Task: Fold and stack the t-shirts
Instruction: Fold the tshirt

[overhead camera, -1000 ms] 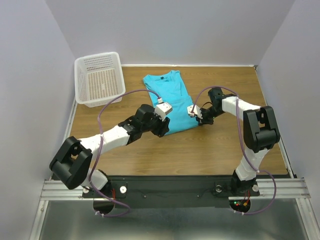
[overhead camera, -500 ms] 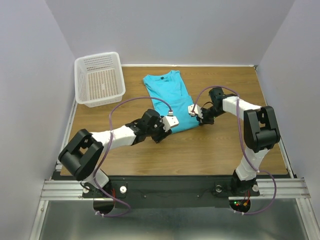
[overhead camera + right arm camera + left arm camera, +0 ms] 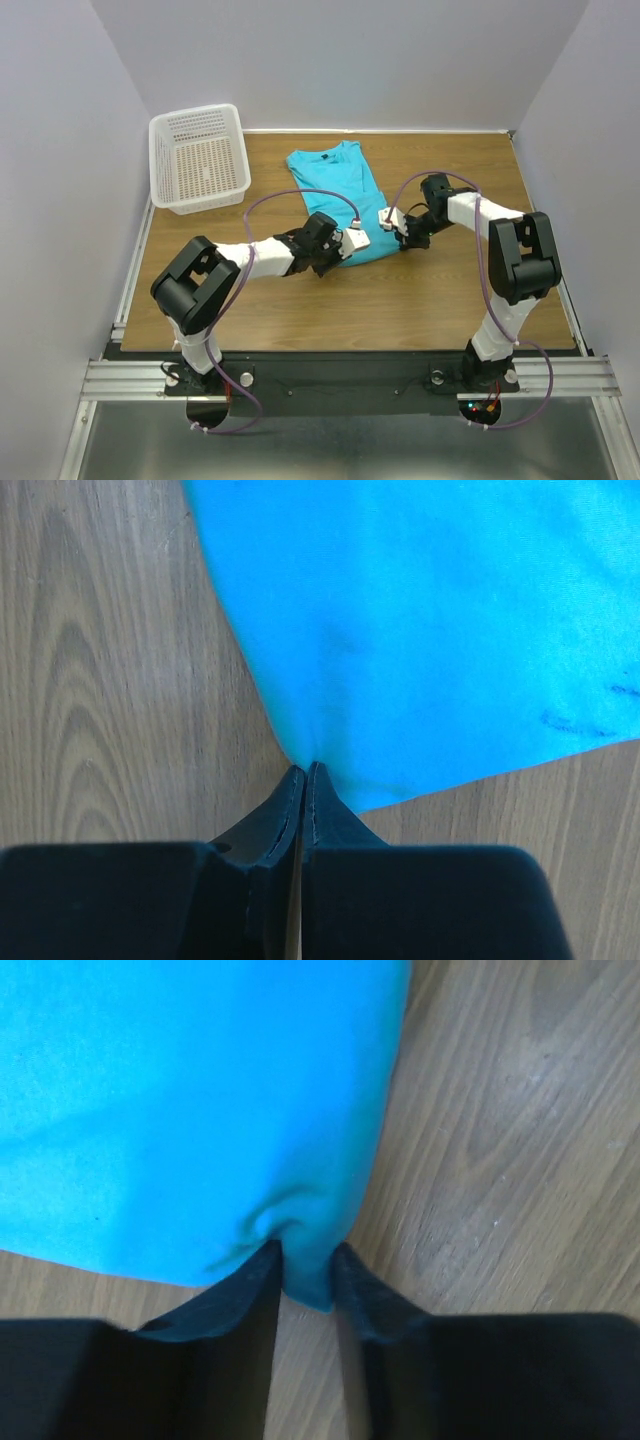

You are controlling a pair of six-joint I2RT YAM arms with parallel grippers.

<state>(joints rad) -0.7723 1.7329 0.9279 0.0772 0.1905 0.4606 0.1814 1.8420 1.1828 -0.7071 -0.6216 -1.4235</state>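
Turquoise t-shirt (image 3: 335, 185): left hand (image 3: 305, 1255) has closed onto its corner.

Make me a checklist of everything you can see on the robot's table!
Surface: wooden table, bare wood showing all around the shirt.
Job's things: one turquoise t-shirt, folded narrow and lying flat, collar toward the far edge. No other shirt seen.
Clutter: white mesh basket at the far left corner, not touching the shirt.
Hands: left hand pinches one near corner of the shirt's hem, and the cloth puckers there. Right hand is shut on the other near corner.
Cables: purple cables loop over both arms, and the left one arcs above the shirt.
Surroundings: plain pale walls on three sides.
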